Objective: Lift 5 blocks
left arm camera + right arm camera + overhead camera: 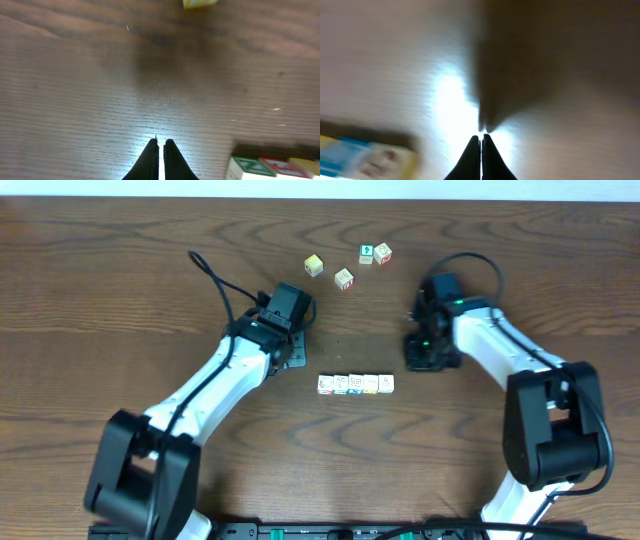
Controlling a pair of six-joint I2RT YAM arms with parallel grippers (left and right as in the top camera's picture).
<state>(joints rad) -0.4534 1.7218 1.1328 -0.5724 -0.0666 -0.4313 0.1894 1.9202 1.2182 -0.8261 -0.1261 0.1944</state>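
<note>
Overhead view: the five blocks (pixel 355 384) lie on the bench (pixel 120 270) in one straight row with faces touching, at the centre between the two arms. The long axis of the row runs left to right across the bench, and the printed faces point up.

The left end effector (pixel 293 358) stands near the left end of the row, slightly to the far side. Its jaws are pressed together and hold nothing. The right end effector (pixel 425 355) stands beyond the right end, in the same state.

Step in hand, as judged: positioning for a two-arm clamp of the row; no block is lifted.

Next move requirements:
- Bring each tip onto the axis of the row.
- Press inward with equal force.
- Raise both arms together, or the row may buckle.
</note>
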